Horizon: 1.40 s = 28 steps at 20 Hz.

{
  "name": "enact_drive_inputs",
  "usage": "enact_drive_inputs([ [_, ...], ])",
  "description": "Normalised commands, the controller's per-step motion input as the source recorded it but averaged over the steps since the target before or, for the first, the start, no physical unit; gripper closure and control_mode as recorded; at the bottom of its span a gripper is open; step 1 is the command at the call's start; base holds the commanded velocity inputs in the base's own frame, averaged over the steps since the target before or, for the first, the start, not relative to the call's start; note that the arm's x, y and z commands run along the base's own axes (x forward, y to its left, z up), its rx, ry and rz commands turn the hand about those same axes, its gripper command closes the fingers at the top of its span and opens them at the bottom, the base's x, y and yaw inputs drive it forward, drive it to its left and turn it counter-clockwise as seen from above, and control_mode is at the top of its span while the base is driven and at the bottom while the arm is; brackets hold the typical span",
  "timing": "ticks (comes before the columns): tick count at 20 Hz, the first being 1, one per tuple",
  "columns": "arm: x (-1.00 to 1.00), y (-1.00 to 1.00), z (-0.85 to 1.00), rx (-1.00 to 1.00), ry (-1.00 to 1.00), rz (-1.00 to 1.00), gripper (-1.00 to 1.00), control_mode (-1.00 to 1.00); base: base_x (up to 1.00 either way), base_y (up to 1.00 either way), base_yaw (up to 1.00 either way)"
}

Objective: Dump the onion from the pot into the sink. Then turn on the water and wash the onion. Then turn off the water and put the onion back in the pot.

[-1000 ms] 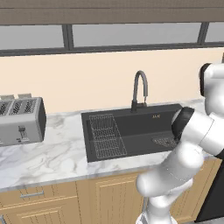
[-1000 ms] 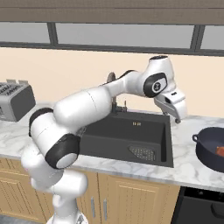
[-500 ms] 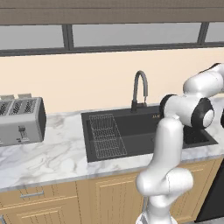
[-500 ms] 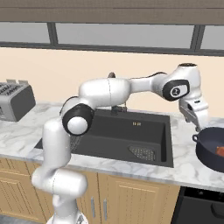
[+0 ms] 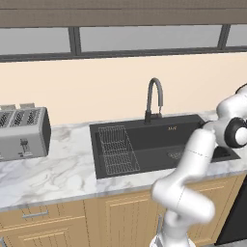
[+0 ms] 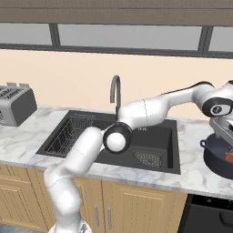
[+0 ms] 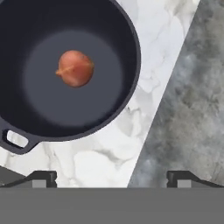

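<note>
Hand view looks down past the gripper [image 7: 111,177], whose 2 dark tips stand wide apart with nothing between them. Beyond them, up and to the left, sits the pot [image 7: 127,92], dark and round, with a loop handle near the left tip. The onion [image 7: 75,68] lies inside it on the bottom, well apart from the jaws. It is small, round and orange-red. The pot stands on a white marble counter [image 7: 109,153]. Farther off, the sink [image 6: 159,145] is dark grey, with a curved faucet [image 6: 116,93] and a toaster [image 6: 16,104].
</note>
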Motion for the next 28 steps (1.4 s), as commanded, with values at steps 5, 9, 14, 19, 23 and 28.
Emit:
enact_drive_inputs([
  [5, 0.65, -0.23, 0.00, 0.03, 0.00, 0.16, -1.00, -1.00, 0.00, 0.00, 0.00],
  [9, 0.59, -0.28, 0.00, 0.00, 0.05, 0.14, -1.00, -1.00, 0.00, 0.00, 0.00],
  [14, 0.38, -0.69, 0.00, 0.00, 0.20, 0.07, -1.00, -1.00, 0.00, 0.00, 0.00],
  [19, 0.49, -0.31, 0.22, 0.00, 0.24, 0.13, -1.00, -1.00, 0.00, 0.00, 0.00],
  [23, 0.48, -0.12, 0.29, 0.01, 0.22, 0.16, -1.00, -1.00, 0.00, 0.00, 0.00],
  [28, 0.14, -0.46, 0.00, 0.18, 0.02, 0.07, -1.00, -1.00, 0.00, 0.00, 0.00],
])
